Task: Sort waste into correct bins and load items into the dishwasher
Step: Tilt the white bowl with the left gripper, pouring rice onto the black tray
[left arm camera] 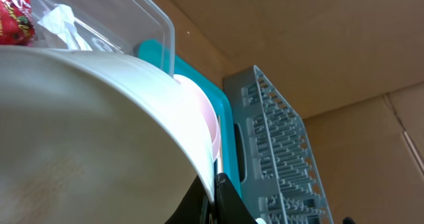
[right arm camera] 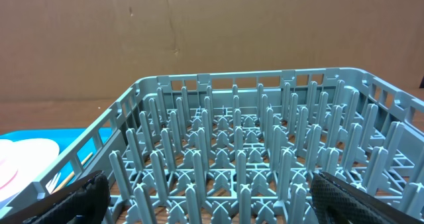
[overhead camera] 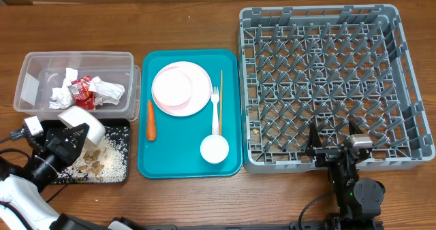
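My left gripper (overhead camera: 76,133) is shut on the rim of a white bowl (overhead camera: 83,118), tilted over the black tray (overhead camera: 119,131), which holds pale crumbly scraps (overhead camera: 92,163). In the left wrist view the bowl (left arm camera: 99,131) fills the lower left of the frame with the jaws (left arm camera: 213,196) pinching its rim. The clear tub (overhead camera: 30,63) holds white napkins (overhead camera: 65,87) and a red wrapper (overhead camera: 82,88). On the teal tray (overhead camera: 228,60) lie the pink plate (overhead camera: 180,87), carrot (overhead camera: 151,120), white fork (overhead camera: 216,107), wooden stick (overhead camera: 221,84) and a white cup (overhead camera: 214,148). My right gripper (overhead camera: 334,138) is open and empty above the grey rack's (overhead camera: 320,80) front edge.
The grey rack (right arm camera: 238,151) fills the right wrist view, with the pink plate (right arm camera: 20,161) at far left. A small yellowish bit (overhead camera: 255,130) lies in the rack's front left. Bare wooden table surrounds the containers.
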Robot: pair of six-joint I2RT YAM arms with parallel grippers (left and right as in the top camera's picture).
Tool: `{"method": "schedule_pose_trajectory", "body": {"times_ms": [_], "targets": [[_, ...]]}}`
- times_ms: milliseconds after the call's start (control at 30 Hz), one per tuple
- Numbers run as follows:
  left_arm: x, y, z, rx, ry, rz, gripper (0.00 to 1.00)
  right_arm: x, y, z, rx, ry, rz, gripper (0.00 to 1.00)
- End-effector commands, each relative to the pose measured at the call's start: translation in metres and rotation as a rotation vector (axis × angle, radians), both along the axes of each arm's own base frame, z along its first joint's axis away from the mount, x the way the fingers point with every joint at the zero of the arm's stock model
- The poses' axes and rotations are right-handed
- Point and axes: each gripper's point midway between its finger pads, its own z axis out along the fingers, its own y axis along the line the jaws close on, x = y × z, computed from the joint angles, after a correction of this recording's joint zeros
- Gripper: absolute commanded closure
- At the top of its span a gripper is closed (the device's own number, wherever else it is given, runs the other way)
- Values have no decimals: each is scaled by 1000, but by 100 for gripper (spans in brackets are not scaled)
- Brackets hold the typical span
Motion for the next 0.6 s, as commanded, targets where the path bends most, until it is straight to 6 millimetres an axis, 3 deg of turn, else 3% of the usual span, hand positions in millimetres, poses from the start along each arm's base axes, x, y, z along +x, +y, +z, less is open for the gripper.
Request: {"method": "schedule_pose_trajectory", "body": {"times_ms": [0,100,200,267,367,500,567], "targets": [[-1,-3,3,-73,5,7,96,0,-1,-1,3,-8,-3,0],[0,-4,8,-17,-62,-19,93,0,-1,-1,3,-8,-3,0],[0,-7,11,-96,-48,-6,95,0,-1,-1,3,-9,-3,0],[1,-6,14,-21,-112,-29,91,0,-1,-1,3,-8,-3,0],[0,-5,11,-98,-47,-4,94,0,-1,-1,3,-9,-3,0],[1,-2,6,-13,-66,-18,96,0,-1,-1,4,-8,-3,0],[0,-5,7,-81,-35,-6,96,0,-1,-1,3,-8,-3,0]]}}
